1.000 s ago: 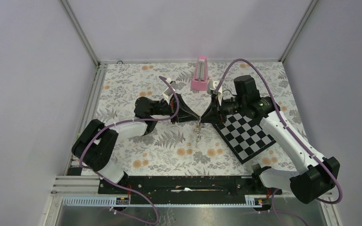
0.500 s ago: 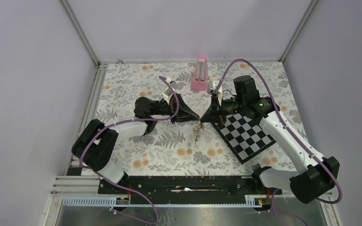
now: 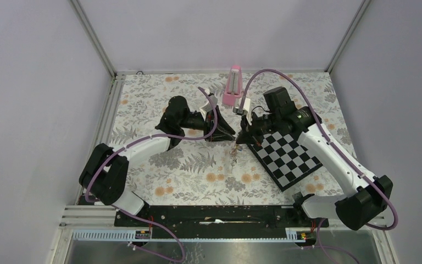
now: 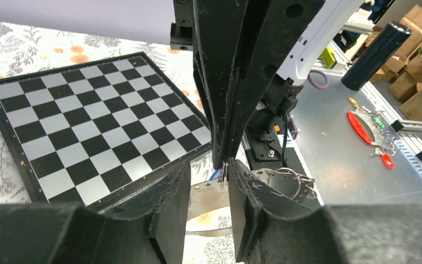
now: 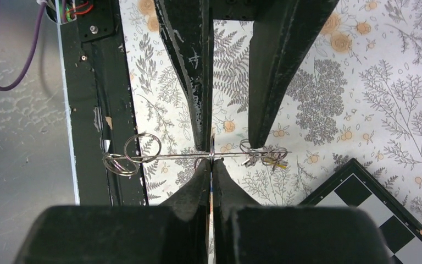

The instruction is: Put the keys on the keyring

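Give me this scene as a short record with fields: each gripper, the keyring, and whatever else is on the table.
left gripper: open, its fingers either side of the right gripper's tip
right gripper: shut on the keyring
keyring: thin silver rings, held above the floral table
chessboard: flat, under the right arm
pink metronome: upright at the far edge

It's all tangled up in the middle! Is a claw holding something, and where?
The right gripper pinches the thin wire keyring near its middle. The left gripper is open beside it, clamping nothing.
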Controlling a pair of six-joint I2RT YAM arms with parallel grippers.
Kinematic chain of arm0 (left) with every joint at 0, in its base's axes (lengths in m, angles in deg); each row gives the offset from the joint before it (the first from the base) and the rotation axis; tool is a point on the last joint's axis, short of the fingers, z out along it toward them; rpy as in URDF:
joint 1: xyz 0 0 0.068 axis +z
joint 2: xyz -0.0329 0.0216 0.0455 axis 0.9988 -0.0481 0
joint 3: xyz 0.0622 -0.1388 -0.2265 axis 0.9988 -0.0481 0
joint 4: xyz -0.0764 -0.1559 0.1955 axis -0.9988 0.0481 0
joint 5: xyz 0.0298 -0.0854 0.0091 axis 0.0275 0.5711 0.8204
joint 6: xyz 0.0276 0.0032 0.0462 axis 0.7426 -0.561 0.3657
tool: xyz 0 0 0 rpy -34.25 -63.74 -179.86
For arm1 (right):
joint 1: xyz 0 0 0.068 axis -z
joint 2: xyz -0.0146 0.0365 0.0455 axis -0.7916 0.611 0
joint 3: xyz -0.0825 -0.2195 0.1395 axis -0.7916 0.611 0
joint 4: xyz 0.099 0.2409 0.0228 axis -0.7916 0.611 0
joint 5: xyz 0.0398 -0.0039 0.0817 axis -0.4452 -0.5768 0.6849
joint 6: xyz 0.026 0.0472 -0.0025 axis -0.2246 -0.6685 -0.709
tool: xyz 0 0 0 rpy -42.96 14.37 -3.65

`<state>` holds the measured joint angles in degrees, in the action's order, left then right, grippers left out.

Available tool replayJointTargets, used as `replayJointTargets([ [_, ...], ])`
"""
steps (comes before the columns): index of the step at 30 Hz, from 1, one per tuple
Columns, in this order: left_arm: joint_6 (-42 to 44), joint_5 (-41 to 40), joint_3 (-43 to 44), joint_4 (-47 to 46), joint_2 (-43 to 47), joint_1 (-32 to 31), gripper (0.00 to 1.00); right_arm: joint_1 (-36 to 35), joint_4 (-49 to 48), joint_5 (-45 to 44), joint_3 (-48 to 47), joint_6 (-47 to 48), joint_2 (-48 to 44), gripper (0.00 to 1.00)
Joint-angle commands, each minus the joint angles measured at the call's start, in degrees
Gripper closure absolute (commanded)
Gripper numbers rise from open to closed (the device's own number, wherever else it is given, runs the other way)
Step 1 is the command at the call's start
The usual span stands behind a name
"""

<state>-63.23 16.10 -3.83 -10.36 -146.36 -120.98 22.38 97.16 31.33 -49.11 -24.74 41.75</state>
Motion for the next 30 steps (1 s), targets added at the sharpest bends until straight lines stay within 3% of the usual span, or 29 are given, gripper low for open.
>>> replayJointTargets([
  [1, 10.7, 1.7, 2.3, 10.0, 2.0, -0.2, 0.63, -1.5, 4.2, -3.1, -3.9, 1.9, 0.9, 1.00],
  [14, 12.0, 2.3, 2.6, 11.0, 1.3, -1.4, 0.64, -2.4, 4.4, -4.0, -5.0, 1.9, 2.6, 1.00],
  [30, 11.0, 2.6, 2.8, 10.4, 0.6, -2.2, 0.79, -2.6, 3.8, -4.2, -3.8, 1.8, 2.1, 1.00],
])
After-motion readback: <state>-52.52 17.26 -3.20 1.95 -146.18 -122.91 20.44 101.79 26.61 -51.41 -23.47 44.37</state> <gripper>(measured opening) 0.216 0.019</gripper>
